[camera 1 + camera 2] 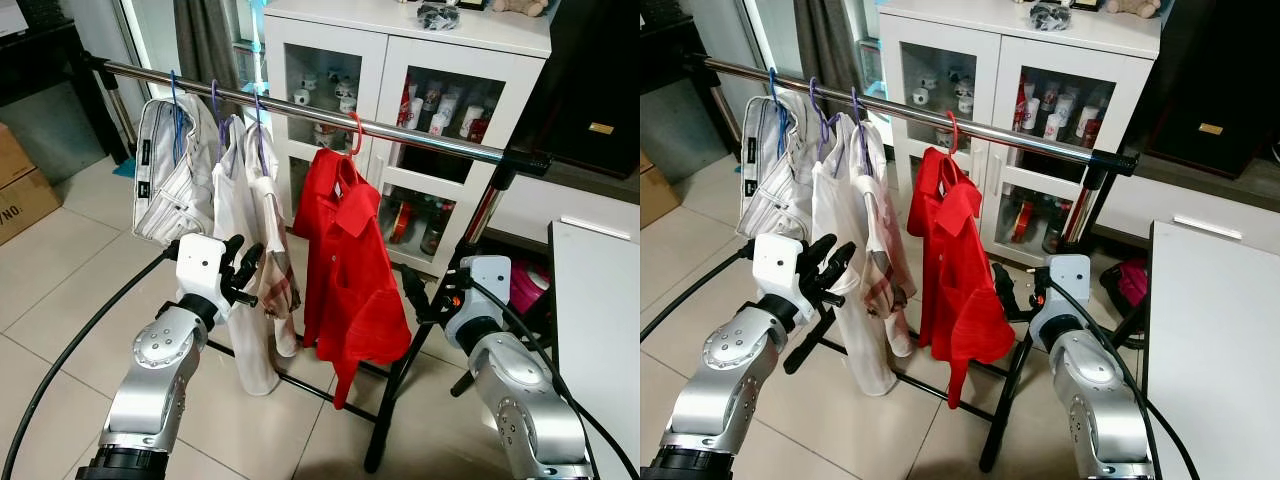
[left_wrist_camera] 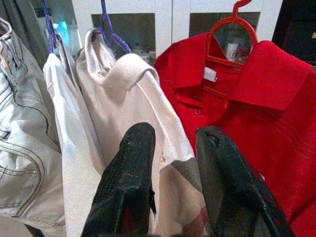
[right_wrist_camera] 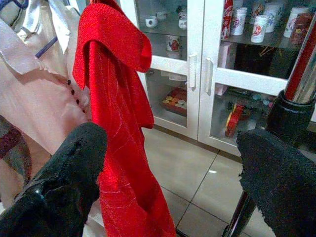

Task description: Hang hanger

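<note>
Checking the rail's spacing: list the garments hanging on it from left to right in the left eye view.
Pale denim garment → white shirt → cream shirt with plaid trim → red polo shirt on its red hanger.

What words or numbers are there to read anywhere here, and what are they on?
"/NO.": black letters on the brown cardboard box at the left edge, cut off by the frame.
Red and white printed cans in the white glass-door cabinet: too small to read.
White neck tag in the red polo shirt: blurred.
</note>
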